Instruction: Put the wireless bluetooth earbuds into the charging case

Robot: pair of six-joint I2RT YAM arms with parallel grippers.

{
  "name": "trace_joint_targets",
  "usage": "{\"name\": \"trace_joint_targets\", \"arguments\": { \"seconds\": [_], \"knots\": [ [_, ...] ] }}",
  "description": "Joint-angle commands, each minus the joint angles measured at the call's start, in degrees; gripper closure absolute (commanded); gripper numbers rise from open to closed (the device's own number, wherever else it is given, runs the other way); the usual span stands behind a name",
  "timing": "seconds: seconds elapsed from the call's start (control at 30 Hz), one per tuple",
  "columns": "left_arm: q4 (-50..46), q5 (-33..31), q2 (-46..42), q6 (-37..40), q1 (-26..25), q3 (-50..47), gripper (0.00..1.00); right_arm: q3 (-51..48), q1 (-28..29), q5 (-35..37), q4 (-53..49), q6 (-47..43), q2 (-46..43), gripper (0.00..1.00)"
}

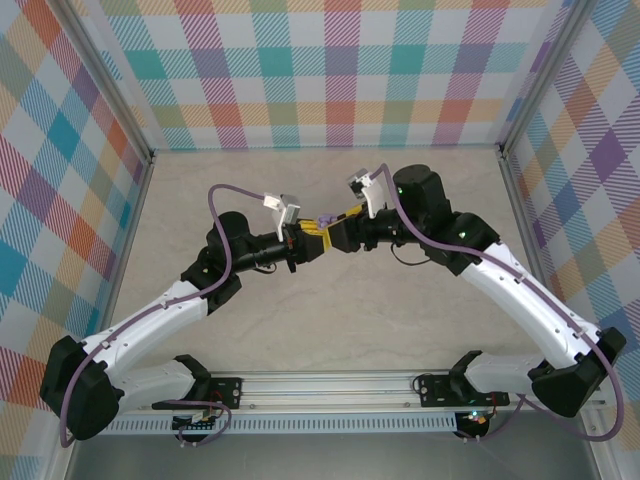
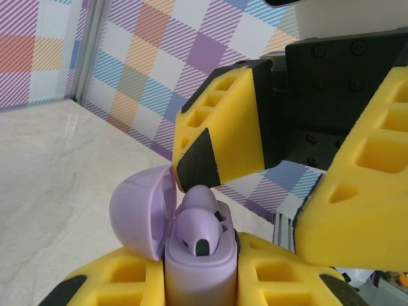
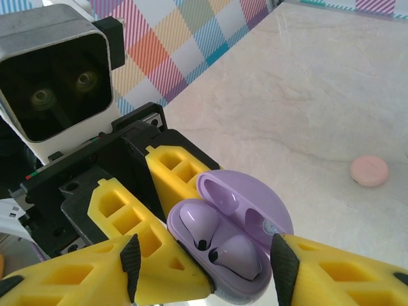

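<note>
Resting side by side in the two wells of the charging case (image 3: 224, 271), the wireless bluetooth earbuds (image 3: 199, 228) are lilac and rounded, each with a small dark mark on its face. The case's lid (image 3: 245, 199) stands swung open, its paler hollow inside facing the right wrist camera. In the left wrist view the same case (image 2: 197, 274) stands upright, the lid (image 2: 140, 213) hinged off to the left and one earbud (image 2: 201, 224) rising above the rim.

The left gripper (image 2: 201, 284) clamps the lower body of the case between its yellow fingers, jaws closed tight on it. The right gripper (image 3: 207, 266) has its jaws parted, one dark-tipped finger (image 3: 131, 264) on each side of the case. From the left wrist, one of its fingers (image 2: 220, 131) has its dark tip just at the lid's rim, and whether it touches cannot be told. The other finger (image 2: 357, 191) stands well to the right.

Seen from above, the two grippers meet tip to tip over the middle of the marble-patterned table (image 1: 330, 330), held above it. A salmon-pink round disc (image 3: 369, 171) lies flat on the table, well apart from the case.
</note>
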Motion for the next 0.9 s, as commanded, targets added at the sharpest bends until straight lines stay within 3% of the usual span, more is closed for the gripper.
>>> {"name": "trace_joint_targets", "arguments": {
  "seconds": [0.0,0.47,0.7,0.87],
  "knots": [
    [3.24,0.32,-1.40,1.23,-0.12,0.86,0.94,1.50,0.37,1.29,-1.10,-0.19,-1.31,0.42],
    [0.59,-0.37,-3.81,5.34,-0.16,0.08,0.95,-1.94,-0.96,16.27,-0.49,3.43,-7.02,0.40],
    [0.83,2.42,-4.27,5.14,-0.16,1.05,0.94,-5.38,-8.26,5.34,1.51,6.26,-6.35,0.44],
    [2.93,5.12,-4.40,4.88,-0.73,1.39,0.94,-6.78,-9.57,-1.50,3.92,6.64,-4.68,0.59]
  ]
}}
